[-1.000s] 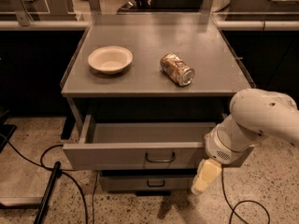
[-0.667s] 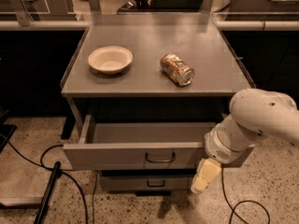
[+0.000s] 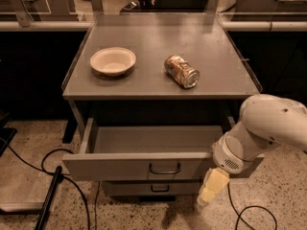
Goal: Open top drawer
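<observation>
The top drawer (image 3: 120,164) of the grey metal cabinet is pulled well out toward me, and its inside looks empty. Its flat front carries a small dark loop handle (image 3: 164,168) at the centre. A narrower drawer (image 3: 144,188) below it is closed, with a similar handle. My gripper (image 3: 211,188) hangs at the end of the white arm (image 3: 264,133), just in front of the right end of the top drawer's front, pointing down and to the left. It holds nothing.
On the cabinet top (image 3: 211,80) stand a cream bowl (image 3: 113,60) at the left and a can (image 3: 181,71) lying on its side at the right. Black cables (image 3: 62,186) trail on the speckled floor at the left. Dark counters flank the cabinet.
</observation>
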Controlling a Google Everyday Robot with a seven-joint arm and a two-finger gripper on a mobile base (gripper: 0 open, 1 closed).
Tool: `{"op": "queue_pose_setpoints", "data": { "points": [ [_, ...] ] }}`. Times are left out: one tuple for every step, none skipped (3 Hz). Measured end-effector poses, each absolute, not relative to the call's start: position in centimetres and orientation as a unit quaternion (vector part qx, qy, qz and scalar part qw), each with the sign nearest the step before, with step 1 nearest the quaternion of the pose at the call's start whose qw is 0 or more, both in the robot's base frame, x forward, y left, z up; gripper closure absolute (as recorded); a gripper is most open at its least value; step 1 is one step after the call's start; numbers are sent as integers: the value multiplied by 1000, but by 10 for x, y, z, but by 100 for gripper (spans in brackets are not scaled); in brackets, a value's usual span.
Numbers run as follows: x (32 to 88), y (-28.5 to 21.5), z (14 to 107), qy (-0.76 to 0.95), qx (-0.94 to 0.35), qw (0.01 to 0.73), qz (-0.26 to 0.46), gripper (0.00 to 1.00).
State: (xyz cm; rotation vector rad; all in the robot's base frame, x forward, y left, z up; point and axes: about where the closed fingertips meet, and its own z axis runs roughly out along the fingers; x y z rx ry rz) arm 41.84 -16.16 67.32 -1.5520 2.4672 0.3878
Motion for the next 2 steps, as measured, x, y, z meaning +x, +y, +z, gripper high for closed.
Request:
{"op": "queue_pose_setpoints", "data": {
  "points": [
    [386, -171, 684, 846, -503, 99, 147, 0],
    [386, -171, 685, 846, -503, 99, 147, 0]
  ]
}}
